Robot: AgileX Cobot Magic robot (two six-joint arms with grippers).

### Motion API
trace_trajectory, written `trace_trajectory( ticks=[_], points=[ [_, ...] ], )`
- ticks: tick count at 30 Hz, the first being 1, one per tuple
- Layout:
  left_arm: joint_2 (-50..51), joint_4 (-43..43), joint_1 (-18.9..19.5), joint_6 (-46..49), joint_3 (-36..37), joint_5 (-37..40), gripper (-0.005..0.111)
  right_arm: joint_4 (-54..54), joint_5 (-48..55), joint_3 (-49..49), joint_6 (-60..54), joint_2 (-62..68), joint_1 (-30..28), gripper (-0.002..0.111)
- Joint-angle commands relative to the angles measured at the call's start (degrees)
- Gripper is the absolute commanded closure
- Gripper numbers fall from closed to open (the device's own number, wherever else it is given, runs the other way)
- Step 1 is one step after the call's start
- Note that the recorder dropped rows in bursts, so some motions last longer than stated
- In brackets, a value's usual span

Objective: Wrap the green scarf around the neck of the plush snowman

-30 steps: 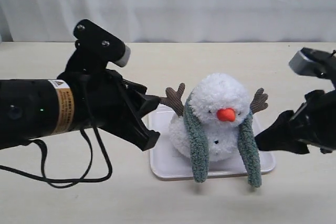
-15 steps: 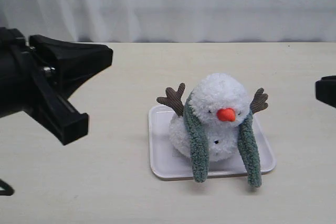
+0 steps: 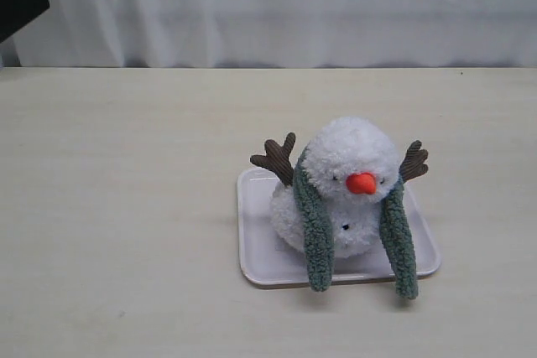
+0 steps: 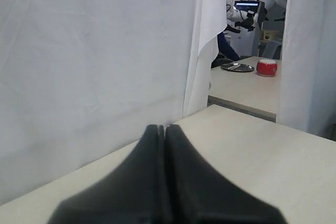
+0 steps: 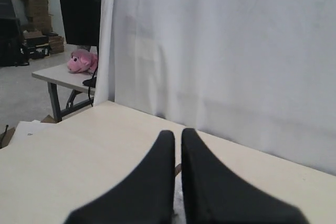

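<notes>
plush snowman (image 3: 348, 165) seated on a white tray (image 3: 252, 245) on the pale table (image 3: 126, 207), right of the centre of the exterior view, orange nose toward the camera. green scarf (image 3: 317, 232) passes behind the head and comes down on both sides; its two ends hang side by side in front, uncrossed, their tips past the tray's front rim. the snowman's neck (image 3: 352, 205) is bare at the front between the two ends. left gripper (image 4: 165, 129): fingers pressed together, holding nothing, pointed at a white curtain (image 4: 94, 51) and away from the plush. right gripper (image 5: 177, 135): fingers drawn in to a thin slit, likewise empty, also facing curtain. neither gripper is near the snowman.

judged stage: scarf draped, the front crossing not made, unless a simple drape is accepted as the wrap. to close it well, take one hanging end near its tip, carry it low across the front under the nose and lay it over the other end, keeping the strip in the neck crease. the plush looks light; steady the body with the other gripper, and keep clear of the brown twig arms (image 3: 275, 159).
</notes>
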Motion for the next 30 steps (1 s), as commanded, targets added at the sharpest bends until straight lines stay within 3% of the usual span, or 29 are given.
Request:
trace_trajectory(
  ticks=[1, 22, 26, 30],
  points=[
    [-0.32, -0.26, -0.06, -0.37, 0.09, -0.21, 0.107, 0.22, -0.5, 0.26, 0.2, -2.1, -0.02, 0.104],
    [-0.32, -0.76, -0.06, -0.37, 0.09, -1.19, 0.107, 0.22, -0.5, 0.26, 0.2, -3.01, -0.02, 0.104],
    [-0.32, -7.43, 0.05, 1.63, 0.09, -0.12, 0.107, 0.22, -0.5, 0.26, 0.2, -3.01, -0.02, 0.104],
    [-0.32, -23.32, 0.05, 17.87, 0.09, 0.22, 0.107, 0.22, -0.5, 0.26, 0.2, -3.01, -0.02, 0.104]
  ],
)
